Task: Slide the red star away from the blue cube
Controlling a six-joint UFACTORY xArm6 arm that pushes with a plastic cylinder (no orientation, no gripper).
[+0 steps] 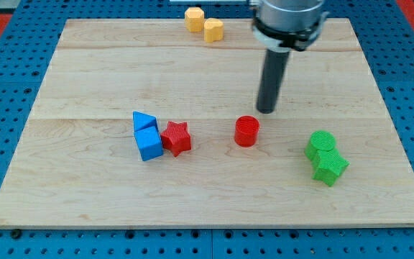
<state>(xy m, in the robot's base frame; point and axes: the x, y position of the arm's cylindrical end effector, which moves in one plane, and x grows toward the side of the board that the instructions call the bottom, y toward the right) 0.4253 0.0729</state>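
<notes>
The red star [177, 138] lies left of the board's middle, touching the right side of the blue cube [149, 144]. A blue triangular block [144, 121] sits just above the cube, against it. My tip [267, 110] is well to the right of the star, above and slightly right of the red cylinder [246, 131], a small gap apart from it. The rod rises from the tip toward the view's top.
Two yellow blocks, a hexagon-like one [194, 19] and a heart [213, 30], sit at the wooden board's [85, 72] top edge. A green cylinder [321, 144] and a green star [330, 167] touch each other at the right.
</notes>
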